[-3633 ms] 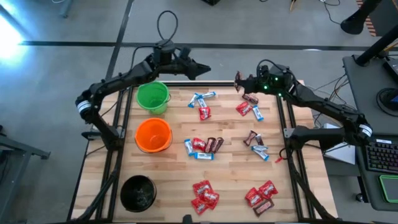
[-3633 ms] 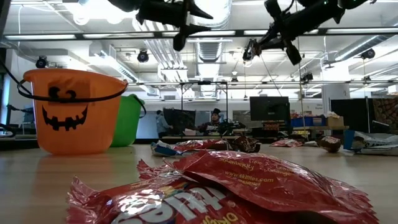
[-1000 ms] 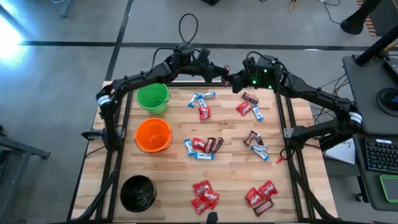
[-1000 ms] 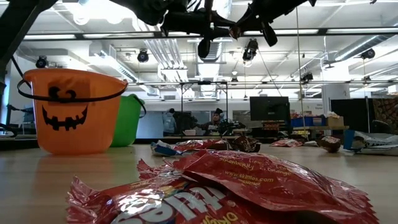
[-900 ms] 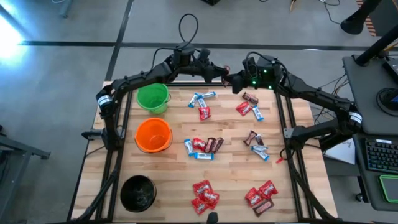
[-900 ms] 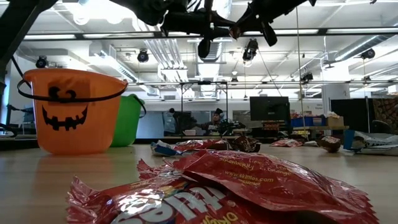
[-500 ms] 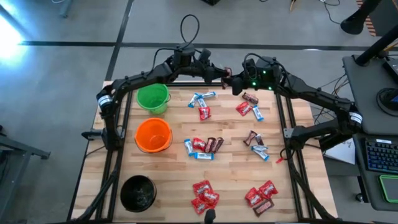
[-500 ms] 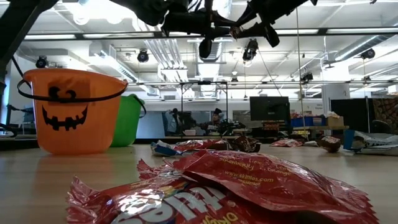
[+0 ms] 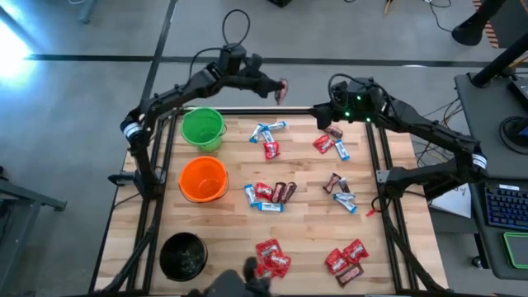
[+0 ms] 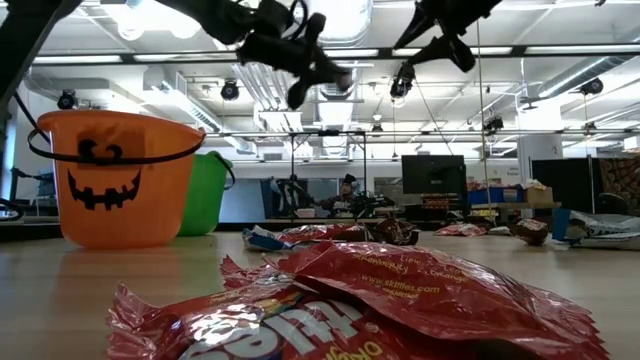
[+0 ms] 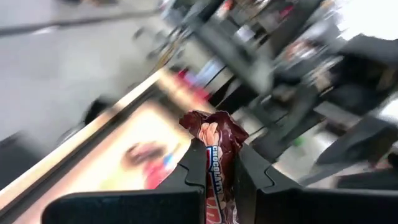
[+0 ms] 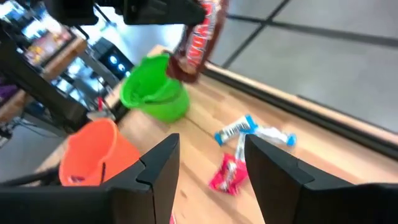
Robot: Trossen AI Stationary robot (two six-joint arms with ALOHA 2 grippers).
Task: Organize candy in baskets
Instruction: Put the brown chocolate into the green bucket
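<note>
The table (image 9: 231, 239) is shown from above with three baskets down its left side: the green basket (image 9: 202, 129) near the far-left corner, the orange basket (image 9: 203, 178) at mid-edge, and the black basket (image 9: 183, 255) at the near-left corner. Loose candy (image 9: 271, 194) is scattered over the centre and right of the table.

The left gripper (image 9: 279, 91) is held high, just beyond the far edge, with its jaws clamped on a dark brown candy bar (image 11: 214, 146). The bar is gripped by its lower part, and its crimped end is seen above the fingertips in the left wrist view. The right gripper (image 9: 327, 115) is held over the far edge near the right corner, with its jaws apart and nothing between them.

The step in hand is judged to be the delivery of the bar to a basket. It is best done if the clamp is kept firm throughout the swing, the bar is brought squarely over the chosen rim, and release is made low, so that the light wrapper is not flicked out. The thin handles are to be avoided.

Compared with the frames a second ago, the two grippers are no longer met over the far edge: the bar is now carried by the left gripper alone, which is drawn back to the left, and the right jaws, then shut, are now parted.
</note>
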